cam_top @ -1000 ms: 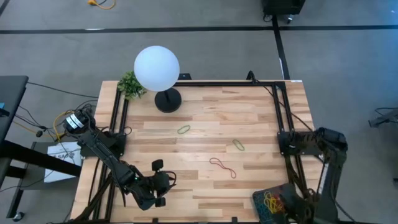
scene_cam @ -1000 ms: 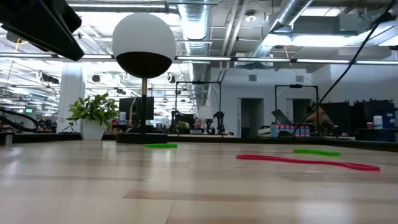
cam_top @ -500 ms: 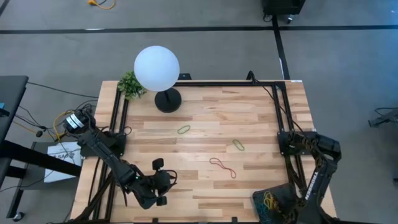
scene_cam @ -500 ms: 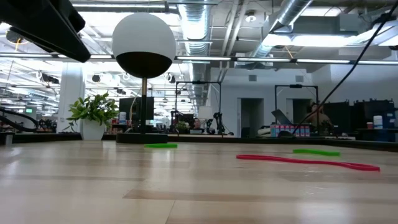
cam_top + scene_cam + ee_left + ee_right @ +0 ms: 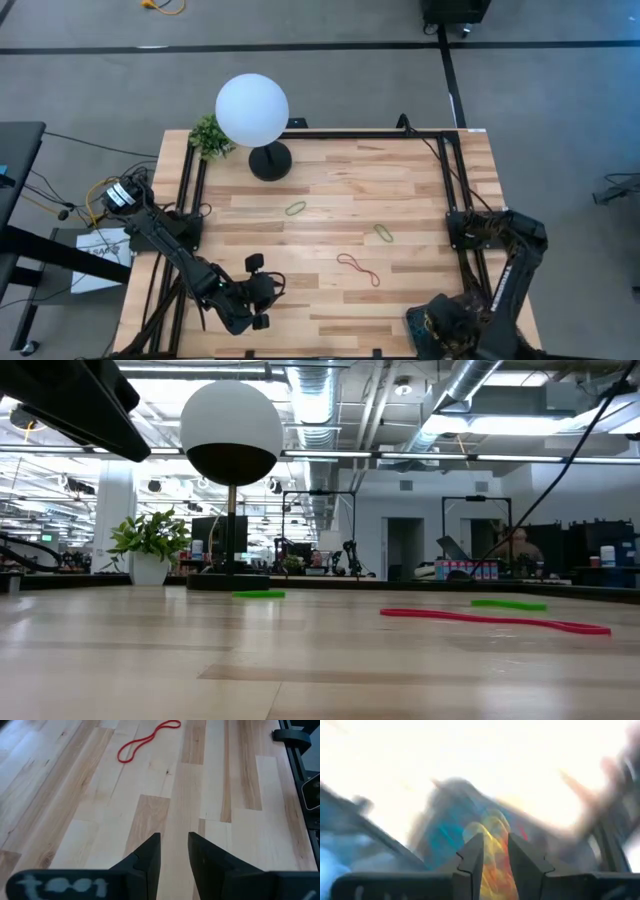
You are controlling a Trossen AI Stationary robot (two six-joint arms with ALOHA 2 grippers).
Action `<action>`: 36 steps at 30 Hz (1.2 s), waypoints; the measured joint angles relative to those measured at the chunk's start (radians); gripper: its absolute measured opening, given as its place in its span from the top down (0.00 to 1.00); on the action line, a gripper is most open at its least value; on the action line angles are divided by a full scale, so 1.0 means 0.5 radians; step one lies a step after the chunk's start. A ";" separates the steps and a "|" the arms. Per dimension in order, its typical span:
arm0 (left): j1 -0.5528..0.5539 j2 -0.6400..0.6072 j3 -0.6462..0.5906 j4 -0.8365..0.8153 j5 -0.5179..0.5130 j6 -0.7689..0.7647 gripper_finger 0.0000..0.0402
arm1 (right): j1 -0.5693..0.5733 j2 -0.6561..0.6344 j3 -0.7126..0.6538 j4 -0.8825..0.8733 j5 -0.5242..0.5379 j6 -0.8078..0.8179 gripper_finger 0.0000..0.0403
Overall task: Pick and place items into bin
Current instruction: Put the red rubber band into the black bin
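A red band (image 5: pixel 358 268) twisted into a figure-eight lies on the wood near the table's middle; it also shows in the left wrist view (image 5: pixel 147 740) and the low view (image 5: pixel 490 620). Two green bands (image 5: pixel 295 208) (image 5: pixel 384 233) lie farther back. The dark mesh bin (image 5: pixel 414 328) stands at the near right corner, mostly hidden under my right arm. My right gripper (image 5: pixel 447 328) (image 5: pixel 494 845) hovers over it, fingers close together; blurred yellow and red bands (image 5: pixel 495 840) show past them. My left gripper (image 5: pixel 268 296) (image 5: pixel 174 842) waits partly open above the near left of the table, pointing toward the red band.
A white globe lamp (image 5: pixel 252 110) on a black base stands at the far left, beside a small potted plant (image 5: pixel 208 135). Black frame rails (image 5: pixel 452 190) run along both sides of the table. Bare wood lies between my grippers.
My right gripper has swung toward the table's left and now hangs over the bin, covering the yellow bands that showed inside it before.
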 joint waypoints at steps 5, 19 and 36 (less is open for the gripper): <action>0.003 0.000 0.000 -0.002 -0.001 0.001 0.78 | 0.013 -0.075 0.024 0.003 0.889 -0.204 0.80; 0.008 0.000 0.000 0.003 0.001 0.000 0.78 | -0.682 -0.068 -0.423 0.614 0.712 -1.305 0.80; 0.008 0.000 0.000 -0.058 0.014 0.008 0.78 | -1.398 -0.068 -0.882 1.419 0.095 -2.513 0.80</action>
